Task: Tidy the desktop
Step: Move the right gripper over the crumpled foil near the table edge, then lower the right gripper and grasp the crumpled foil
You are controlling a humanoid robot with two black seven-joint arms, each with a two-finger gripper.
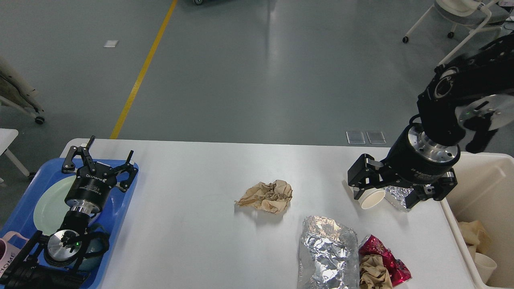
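grey shop floor with a yellow line (144, 68) running away at far left; a white wheeled chair (461, 20) at far right. the white desk (192, 224) fills the near half of the view, rounded corner at far left.

left edge of the desk: blue tray (120, 208) carrying a pale green plate (48, 204); a pink mug (10, 251) at its near end, partly cut off. left hand (100, 160) hovers over the tray's far end, fingers spread wide apart, nothing between them.

middle of the desk: crumpled brown paper (267, 196), lying alone. nearer and to the right: a large crumpled foil sheet (327, 253), and touching its right side a red shiny wrapper (385, 261) with a brown paper wad (373, 275) on it.

right side: right hand (395, 192) high over the desk near its right edge, fingers apart. a white paper cup (371, 198) lies on its side below the left finger, mouth toward the near side; a smaller foil scrap (395, 196) sits under the hand. cannot tell whether a finger touches the cup.

off the right edge: beige bin (486, 188), with brown paper and a white cup inside.
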